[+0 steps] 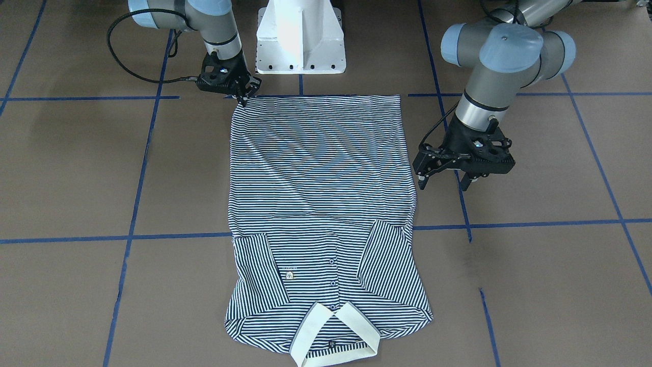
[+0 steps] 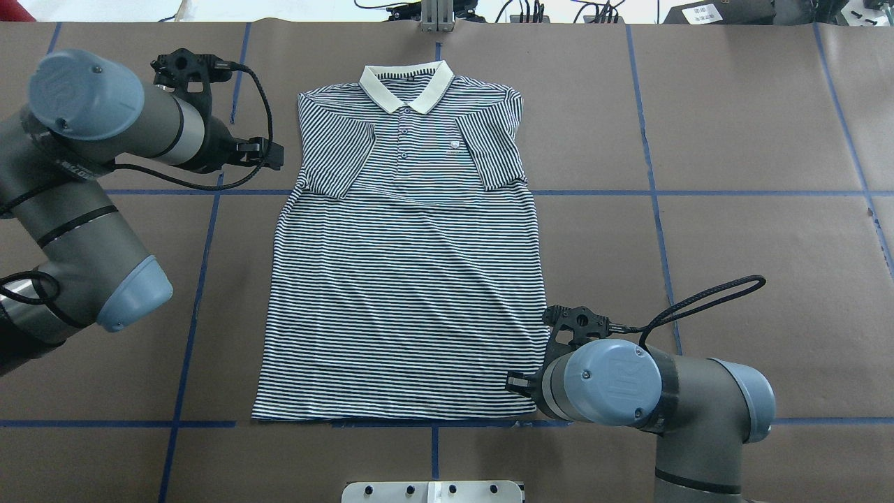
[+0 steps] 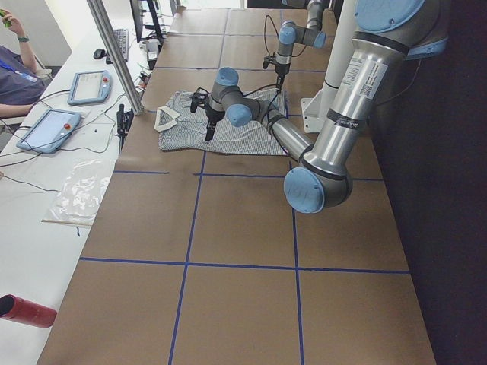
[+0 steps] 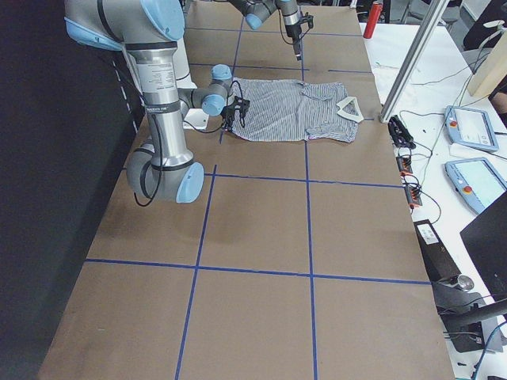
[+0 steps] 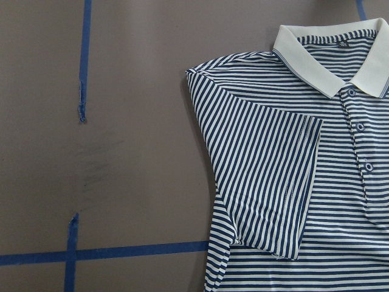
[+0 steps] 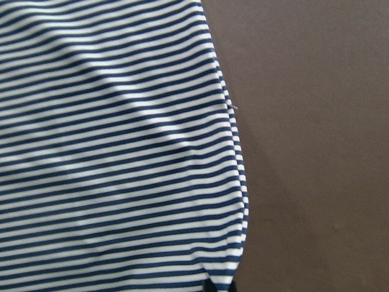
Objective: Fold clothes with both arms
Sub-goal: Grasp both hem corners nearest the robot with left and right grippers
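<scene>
Overhead exterior view: navy-and-white striped polo shirt (image 2: 405, 279) lies flat on the brown bench (image 2: 733, 175), right fingers (image 1: 243, 96) pinched on 1 hem corner, left fingers (image 1: 423, 171) spread apart beside it, not touching.

Chest logo patch (image 1: 289, 274) unreadably small

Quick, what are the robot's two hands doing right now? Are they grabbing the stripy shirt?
The left gripper is open and empty, beside the shirt.
The right gripper is at the shirt's hem corner; it is shut, pinching the cloth.
</scene>
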Controlling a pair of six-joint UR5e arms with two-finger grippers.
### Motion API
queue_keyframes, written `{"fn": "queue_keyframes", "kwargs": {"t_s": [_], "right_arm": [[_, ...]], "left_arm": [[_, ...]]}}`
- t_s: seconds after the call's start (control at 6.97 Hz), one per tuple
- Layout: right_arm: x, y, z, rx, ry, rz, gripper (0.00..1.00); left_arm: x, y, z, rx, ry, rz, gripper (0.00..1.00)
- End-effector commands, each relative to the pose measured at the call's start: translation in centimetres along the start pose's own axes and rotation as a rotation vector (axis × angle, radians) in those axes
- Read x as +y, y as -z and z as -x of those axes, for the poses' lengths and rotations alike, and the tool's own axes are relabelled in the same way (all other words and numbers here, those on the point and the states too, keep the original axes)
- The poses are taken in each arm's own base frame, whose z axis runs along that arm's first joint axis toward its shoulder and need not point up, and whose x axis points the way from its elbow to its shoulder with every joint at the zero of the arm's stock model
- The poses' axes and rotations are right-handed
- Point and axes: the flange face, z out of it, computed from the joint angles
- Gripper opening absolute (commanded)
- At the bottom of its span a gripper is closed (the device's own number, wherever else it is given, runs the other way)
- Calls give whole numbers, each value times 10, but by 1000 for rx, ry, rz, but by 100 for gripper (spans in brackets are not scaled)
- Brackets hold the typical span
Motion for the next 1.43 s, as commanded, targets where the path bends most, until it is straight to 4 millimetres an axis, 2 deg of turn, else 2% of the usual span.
{"fn": "queue_keyframes", "kwargs": {"t_s": [0.0, 0.14, 0.29, 0.57, 0.72, 1.15, 1.29], "right_arm": [[-13, 28, 1, -46, -14, -13, 0], [-13, 30, 2, -51, -15, -12, 0], [-13, 31, 5, -54, -13, -12, 0], [-13, 34, 6, -62, -13, -16, 0], [-15, 33, 5, -57, -16, -15, 0], [-16, 37, 6, -65, -17, -17, 0], [-17, 37, 5, -64, -18, -17, 0]], "left_arm": [[95, 24, 23, 13, 193, 77, 100], [141, 23, 7, 8, 275, 86, 100], [200, 0, -13, -36, 357, 104, 100], [291, -23, -37, -131, 435, 140, 99], [310, -26, -40, -171, 437, 154, 98], [313, -28, -40, -178, 438, 155, 93], [314, -33, -37, -190, 436, 153, 50]]}}
